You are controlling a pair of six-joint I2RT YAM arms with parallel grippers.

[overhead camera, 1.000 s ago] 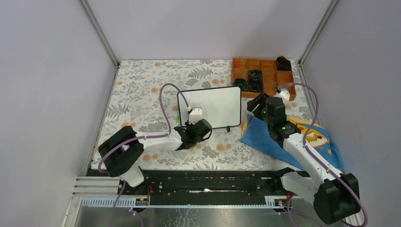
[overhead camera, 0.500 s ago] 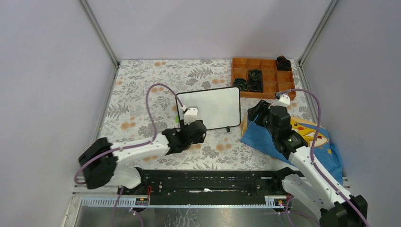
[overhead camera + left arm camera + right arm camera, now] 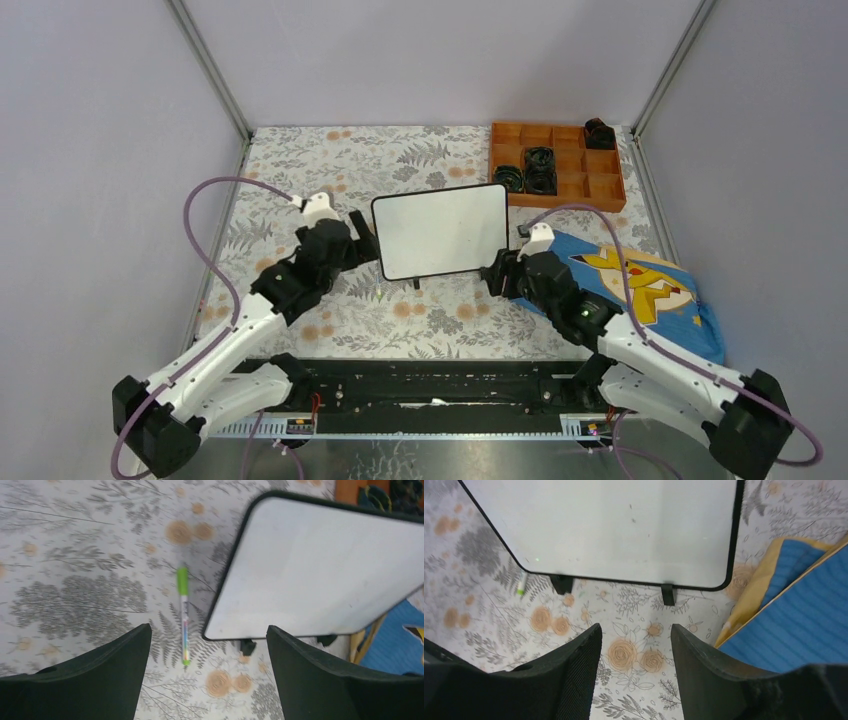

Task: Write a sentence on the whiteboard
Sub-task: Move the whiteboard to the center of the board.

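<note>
both arms same build: white moulded link shells, black round joint housings – left arm, right arm. thin purple cable runs outside each, base to wrist. small white camera block on each wrist. left gripper and right gripper: broad matte-black fingers, right ones finely textured inside

Tabletop under floral cover: grey leaf sprigs, orange blooms on white. Green marker lying flat on it, green cap at one end, pale printed barrel. Orange compartment tray at far right corner; black coiled items in several cells, other cells bare. Blue cloth with yellow Pikachu print spread at right side, near corner turned up showing yellow underside. Plain grey walls around, metal posts in far corners.
</note>
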